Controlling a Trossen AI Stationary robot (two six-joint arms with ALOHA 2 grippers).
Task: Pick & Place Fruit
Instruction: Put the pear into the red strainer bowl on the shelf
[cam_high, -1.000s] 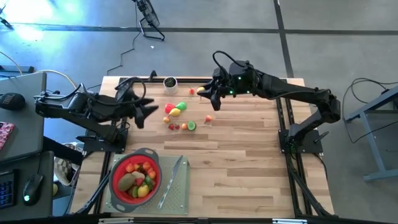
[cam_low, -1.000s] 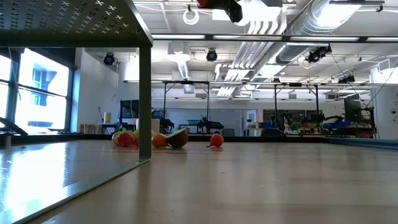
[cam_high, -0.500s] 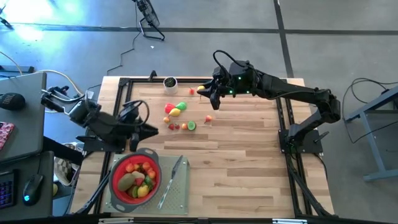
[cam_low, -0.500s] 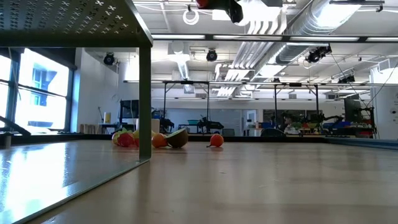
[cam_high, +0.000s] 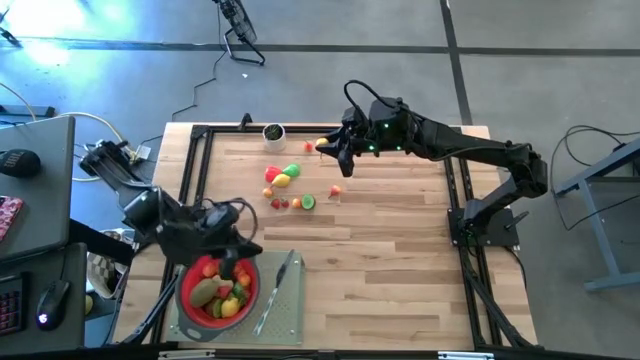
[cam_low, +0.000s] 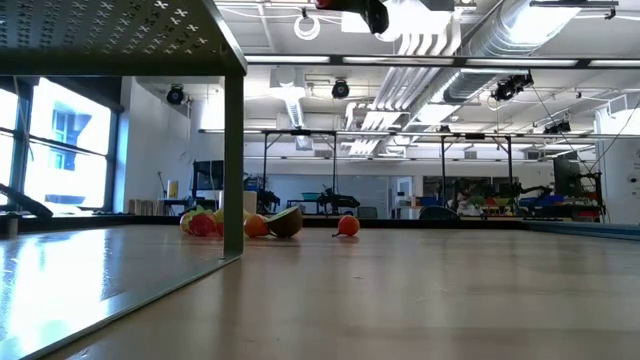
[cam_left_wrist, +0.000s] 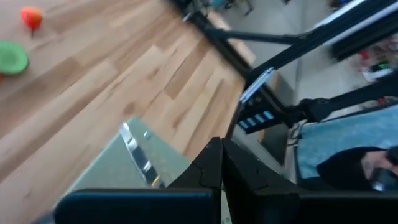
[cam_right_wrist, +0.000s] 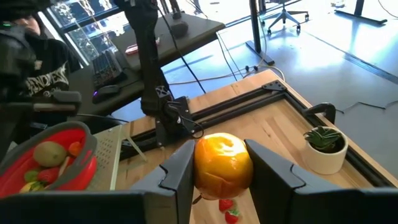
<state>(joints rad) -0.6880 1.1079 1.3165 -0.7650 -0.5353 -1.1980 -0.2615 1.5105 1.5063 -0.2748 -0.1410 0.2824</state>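
- High view: the right gripper (cam_high: 331, 150) hangs at the table's far edge, about twelve o'clock, clamped on an orange fruit (cam_high: 323, 145). The loose fruit (cam_high: 284, 177) lies just toward seven o'clock of it, well short of the red strainer (cam_high: 219, 284) at the near left. The left gripper (cam_high: 231, 266) sits over the strainer, fingers pressed together, nothing seen between them.
- Low view: only the fruit pile (cam_low: 243, 222) shows, far across the wood; no gripper appears.
- Left wrist view: its dark fingers (cam_left_wrist: 211, 168) meet above the grey mat (cam_left_wrist: 118, 174) and knife (cam_left_wrist: 138, 155).
- Right wrist view: the orange fruit (cam_right_wrist: 222, 160) is roundish, so no clear long axis; its glossy top faces up.
- Judgement: transport step; next the right arm must carry toward seven o'clock and release over the strainer, once the left arm clears.
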